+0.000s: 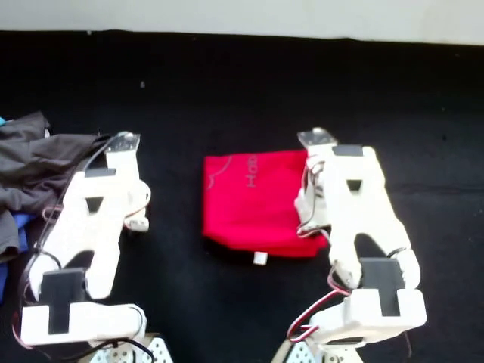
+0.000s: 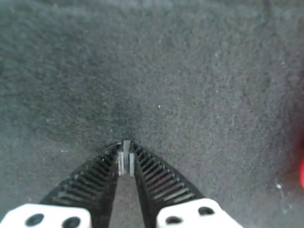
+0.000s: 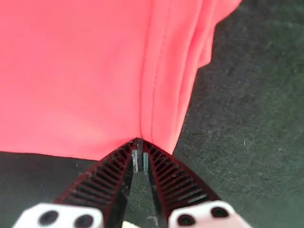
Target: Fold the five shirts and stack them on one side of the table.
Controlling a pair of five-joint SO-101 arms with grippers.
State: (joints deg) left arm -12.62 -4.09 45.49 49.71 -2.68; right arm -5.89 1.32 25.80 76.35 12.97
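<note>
Quick status from me, the two-armed one. The red shirt (image 1: 253, 200) lies in the middle of the table (image 1: 227, 83), folded down to a neat-ish rectangle. A little white tag (image 1: 260, 259) pokes out at the edge nearest my bases.

My right gripper (image 3: 138, 159) is parked at the shirt's near right corner, jaws closed, tips right against a folded edge where a seam runs away from them. I honestly can't tell whether any cloth is pinched in there or whether the tips just touch the hem. My guess at why it's there: that corner is the handle you'd want for a last tuck, or for dragging the whole packet off to the stacking side.

My left gripper (image 2: 126, 156) is closed too, on nothing, resting on bare black cloth. It sits between the red shirt and the heap of shirts (image 1: 34, 162) crumpled at the left edge, dark grey with a bit of blue peeking out. It makes sense as a waiting spot, out of the fold's way and close to the next shirt to grab.

By my reckoning the red one looks about done, with nothing stacked yet.
</note>
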